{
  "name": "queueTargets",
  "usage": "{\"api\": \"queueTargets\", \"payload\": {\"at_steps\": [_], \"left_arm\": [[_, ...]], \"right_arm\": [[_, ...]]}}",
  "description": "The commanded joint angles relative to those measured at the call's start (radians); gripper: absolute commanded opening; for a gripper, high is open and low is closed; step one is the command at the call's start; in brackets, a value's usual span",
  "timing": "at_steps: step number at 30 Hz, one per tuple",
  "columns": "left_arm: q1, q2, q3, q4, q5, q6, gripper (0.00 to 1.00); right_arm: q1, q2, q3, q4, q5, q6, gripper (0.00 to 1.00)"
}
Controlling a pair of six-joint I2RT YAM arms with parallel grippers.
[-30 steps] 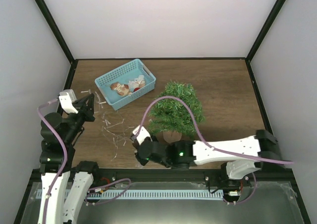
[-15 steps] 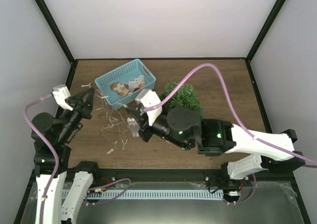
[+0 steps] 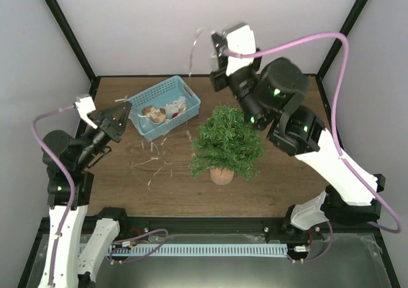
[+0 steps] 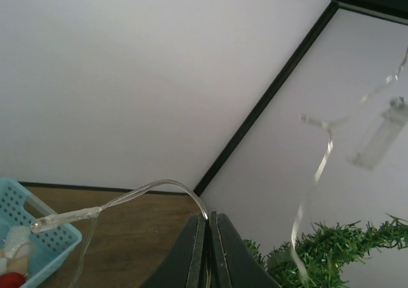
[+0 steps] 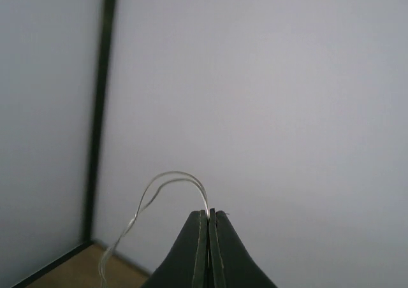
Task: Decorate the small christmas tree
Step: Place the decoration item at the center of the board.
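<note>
The small christmas tree (image 3: 226, 141) stands upright in its brown pot (image 3: 221, 175) at mid-table, and its top shows in the left wrist view (image 4: 331, 250). A thin clear light string (image 3: 153, 159) trails over the table. My left gripper (image 3: 123, 111) is shut on one part of the string (image 4: 127, 199), left of the tree near the basket; its tips (image 4: 209, 216) pinch the wire. My right gripper (image 3: 215, 46) is raised high behind the tree, shut on a loop of the string (image 5: 166, 180), which hangs down (image 3: 190, 58). A small clear piece (image 4: 379, 135) dangles from it.
A light-blue basket (image 3: 180, 87) with several ornaments stands at the back left; its corner (image 4: 57, 237) and a red ornament (image 4: 11, 280) show in the left wrist view. White walls with black frame posts enclose the table on three sides.
My right arm has swung from low by the table's front, past the basket, up high behind the tree, lifting the string. My left gripper has shifted slightly toward the basket.
</note>
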Motion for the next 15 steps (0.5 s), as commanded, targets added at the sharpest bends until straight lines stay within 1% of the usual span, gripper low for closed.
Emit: {"api": "queueTargets", "payload": {"at_steps": [1,2,3,4,5,6,7,8,10,15], "left_arm": [[-0.002,0.068,-0.023,0.107,0.095,-0.035,0.05],[-0.002,0.085,-0.029,0.118,0.102,-0.036,0.05],[-0.002,0.103,-0.032,0.123,0.105,-0.034,0.09],[-0.002,0.116,-0.035,0.123,0.101,-0.029,0.17],[-0.002,0.127,-0.038,0.115,0.095,-0.022,0.36],[-0.002,0.135,-0.040,0.102,0.084,-0.011,0.48],[-0.002,0.140,-0.041,0.085,0.073,0.002,0.56],[-0.002,0.142,-0.041,0.062,0.056,0.017,0.60],[-0.003,0.144,-0.041,0.015,0.014,0.044,0.66],[-0.002,0.159,-0.048,-0.139,-0.121,0.118,0.67]], "right_arm": [[-0.137,0.045,0.102,0.107,-0.040,-0.140,0.01],[-0.176,0.065,0.137,0.111,-0.051,-0.150,0.01],[-0.215,0.086,0.172,0.112,-0.065,-0.157,0.01],[-0.261,0.109,0.208,0.113,-0.072,-0.160,0.01],[-0.310,0.138,0.241,0.116,-0.079,-0.161,0.01],[-0.358,0.150,0.256,0.131,-0.081,-0.163,0.01],[-0.409,0.155,0.258,0.155,-0.074,-0.165,0.01],[-0.453,0.162,0.261,0.175,-0.057,-0.164,0.01],[-0.534,0.176,0.285,0.187,-0.034,-0.152,0.01],[-0.672,0.184,0.293,0.206,0.010,-0.174,0.01]]}}
